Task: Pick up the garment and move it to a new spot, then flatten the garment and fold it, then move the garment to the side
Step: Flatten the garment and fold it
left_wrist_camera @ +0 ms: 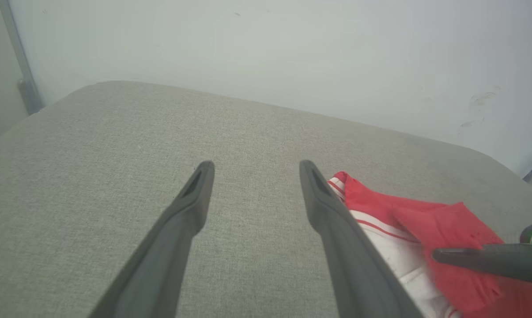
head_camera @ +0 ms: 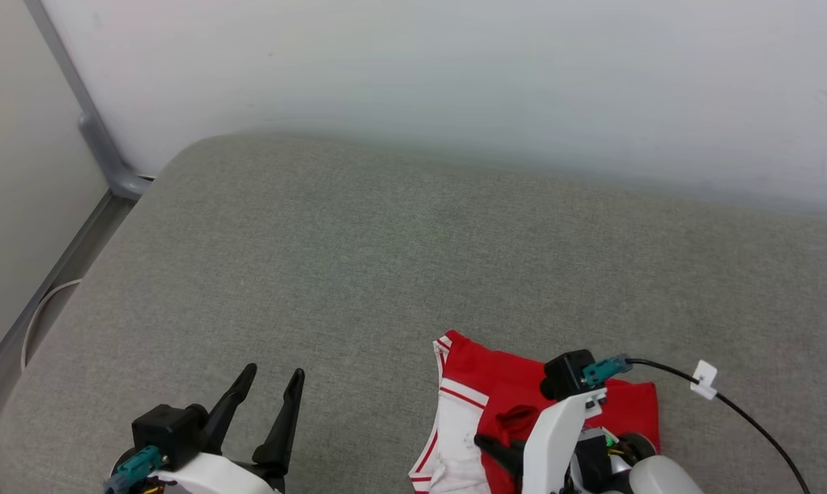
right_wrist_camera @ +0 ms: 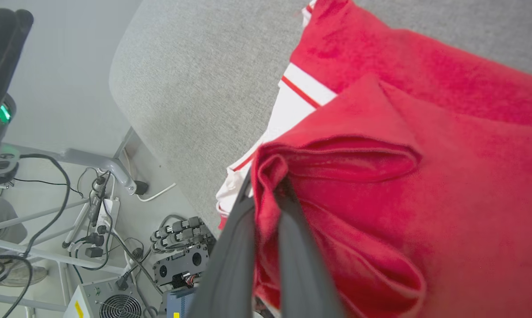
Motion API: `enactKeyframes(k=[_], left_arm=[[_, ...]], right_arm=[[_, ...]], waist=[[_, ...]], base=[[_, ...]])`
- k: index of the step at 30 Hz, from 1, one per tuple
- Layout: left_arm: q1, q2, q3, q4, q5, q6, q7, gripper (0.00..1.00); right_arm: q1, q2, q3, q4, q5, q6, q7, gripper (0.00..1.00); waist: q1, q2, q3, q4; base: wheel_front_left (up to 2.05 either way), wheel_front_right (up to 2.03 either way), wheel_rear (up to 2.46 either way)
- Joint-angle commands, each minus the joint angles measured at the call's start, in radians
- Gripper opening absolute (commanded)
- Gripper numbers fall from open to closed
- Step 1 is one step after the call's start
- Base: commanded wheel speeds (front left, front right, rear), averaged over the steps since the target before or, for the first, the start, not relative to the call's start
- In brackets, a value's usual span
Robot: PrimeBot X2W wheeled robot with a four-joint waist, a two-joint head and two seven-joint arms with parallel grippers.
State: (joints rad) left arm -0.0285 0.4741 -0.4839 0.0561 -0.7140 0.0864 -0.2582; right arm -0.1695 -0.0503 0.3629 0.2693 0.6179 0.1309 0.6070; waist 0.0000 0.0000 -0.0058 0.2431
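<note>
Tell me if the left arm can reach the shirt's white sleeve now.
Probably yes: the left pincer is open, with bare cushion between it and the sleeve. The right pincer grips the shirt farther over.

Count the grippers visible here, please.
2. The left gripper hangs open over the grey cushion, lower left; the right gripper is shut on the red garment, lower right.

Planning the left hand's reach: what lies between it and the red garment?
Only bare grey cushion separates left hand and garment, shown in the head view.
</note>
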Motion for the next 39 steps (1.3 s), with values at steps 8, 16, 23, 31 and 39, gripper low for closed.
enactKeyframes(k=[8,16,23,31,39], left_arm=[[-0.019,-0.003,-0.001,0.016,0.0,-0.003,-0.003,1.0],[-0.008,0.003,0.003,0.005,0.0,0.005,-0.003,1.0],[-0.001,-0.003,0.019,-0.018,0.009,0.011,-0.006,1.0],[0.0,-0.042,0.079,-0.067,0.065,0.005,-0.008,1.0],[0.026,-0.111,0.154,-0.104,0.155,-0.034,-0.008,1.0]], right_arm=[[-0.102,-0.001,0.164,0.05,0.102,-0.001,-0.124,1.0],[-0.162,0.0,0.175,0.058,0.05,-0.001,-0.157,1.0],[-0.227,-0.022,0.094,0.034,-0.212,-0.001,-0.196,1.0],[-0.237,-0.194,-0.019,-0.038,-0.439,-0.001,-0.354,1.0],[-0.125,-0.269,-0.213,-0.13,-0.499,-0.001,-0.505,1.0]], waist=[[0.0,0.0,-0.003,0.004],[0.0,0.0,-0.017,-0.019],[0.0,0.0,-0.019,-0.056],[0.0,0.0,-0.01,-0.099],[0.0,0.0,0.0,-0.131]], base=[[0.0,0.0,0.0],[0.0,0.0,0.0],[0.0,0.0,0.0],[0.0,0.0,0.0],[0.0,0.0,0.0]])
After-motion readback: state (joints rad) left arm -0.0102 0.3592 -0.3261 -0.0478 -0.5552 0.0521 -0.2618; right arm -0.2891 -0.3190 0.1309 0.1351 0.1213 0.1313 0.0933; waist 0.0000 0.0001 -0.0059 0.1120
